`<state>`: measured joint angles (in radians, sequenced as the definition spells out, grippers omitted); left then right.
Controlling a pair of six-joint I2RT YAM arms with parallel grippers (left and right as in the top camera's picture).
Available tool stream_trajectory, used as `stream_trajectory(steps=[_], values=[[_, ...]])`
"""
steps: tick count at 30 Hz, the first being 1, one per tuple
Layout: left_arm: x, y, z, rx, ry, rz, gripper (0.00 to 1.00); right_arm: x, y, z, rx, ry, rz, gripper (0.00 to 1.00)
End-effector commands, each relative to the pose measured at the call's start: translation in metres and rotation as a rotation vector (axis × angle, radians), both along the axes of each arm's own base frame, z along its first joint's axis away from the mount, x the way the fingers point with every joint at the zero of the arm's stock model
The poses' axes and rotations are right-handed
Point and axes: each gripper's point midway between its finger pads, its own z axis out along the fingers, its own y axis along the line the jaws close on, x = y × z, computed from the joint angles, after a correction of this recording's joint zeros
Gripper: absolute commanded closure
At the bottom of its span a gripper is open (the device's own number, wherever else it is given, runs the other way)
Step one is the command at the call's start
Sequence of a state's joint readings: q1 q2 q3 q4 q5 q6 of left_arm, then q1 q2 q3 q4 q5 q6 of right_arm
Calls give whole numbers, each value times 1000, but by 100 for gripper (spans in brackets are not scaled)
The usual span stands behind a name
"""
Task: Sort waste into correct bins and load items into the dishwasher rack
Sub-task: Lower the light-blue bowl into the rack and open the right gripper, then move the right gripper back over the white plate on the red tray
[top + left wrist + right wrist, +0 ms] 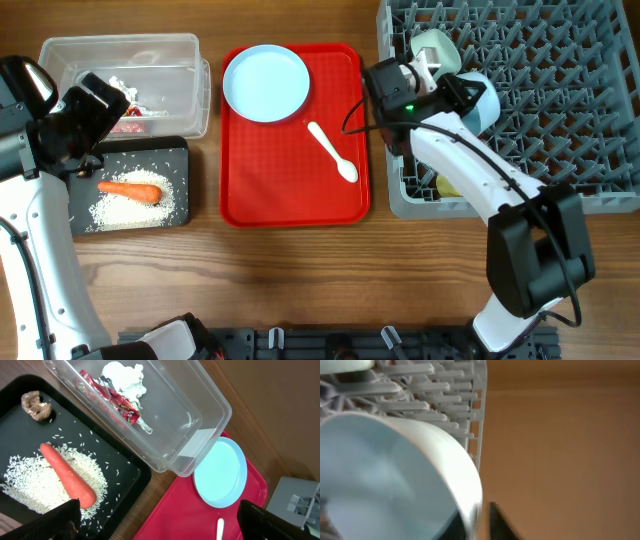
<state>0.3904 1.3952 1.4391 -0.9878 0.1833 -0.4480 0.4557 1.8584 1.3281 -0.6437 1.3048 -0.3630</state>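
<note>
My right gripper (468,98) is opening at the rim of a pale blue bowl (487,102), letting it go in the grey dishwasher rack (570,60); the bowl fills the right wrist view (385,475). A second bowl (436,48) stands in the rack, and a yellow cup (447,186) shows under the arm. My left gripper (160,527) is open and empty above the black tray (80,218), which holds the carrot (130,190), rice (115,210) and a brown lump (36,405). The clear tub (190,60) holds the wrapper (112,397) and tissue (122,375).
A flat red tray (290,200) lies between the bins and the rack. On it are the pale blue plate (266,82) and the white spoon (333,152). The rack's left wall stands right beside the red tray.
</note>
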Motion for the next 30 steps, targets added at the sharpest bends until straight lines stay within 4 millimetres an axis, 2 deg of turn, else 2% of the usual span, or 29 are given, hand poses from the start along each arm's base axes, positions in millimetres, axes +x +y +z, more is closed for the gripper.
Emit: stream_trajectory(steps=[1, 4, 7, 9, 14, 16, 19, 23, 26, 28, 30], values=[[1, 3, -1, -2, 2, 12, 0, -1, 12, -13, -19, 44, 33, 66], [1, 3, -1, -2, 2, 12, 0, -2, 16, -13, -27, 56, 47, 59], [1, 3, -1, -2, 2, 12, 0, -1, 22, -13, -27, 54, 61, 42], [1, 3, -1, -2, 2, 12, 0, 0, 27, -13, -18, 43, 73, 40], [1, 3, -1, -2, 2, 12, 0, 0, 47, -19, 25, 50, 127, 25], [1, 3, -1, -2, 2, 12, 0, 3, 55, -20, 55, 30, 148, 10], [1, 3, -1, -2, 2, 12, 0, 8, 69, -19, 99, -21, 176, 5], [1, 3, -1, -2, 2, 12, 0, 15, 96, -21, 191, -69, 244, 0], [1, 3, -1, -2, 2, 12, 0, 22, 124, -30, 310, -70, 327, 0], [1, 3, -1, -2, 2, 12, 0, 22, 152, -43, 426, -33, 411, 0], [1, 3, -1, -2, 2, 12, 0, 11, 194, -61, 587, 43, 516, 0]])
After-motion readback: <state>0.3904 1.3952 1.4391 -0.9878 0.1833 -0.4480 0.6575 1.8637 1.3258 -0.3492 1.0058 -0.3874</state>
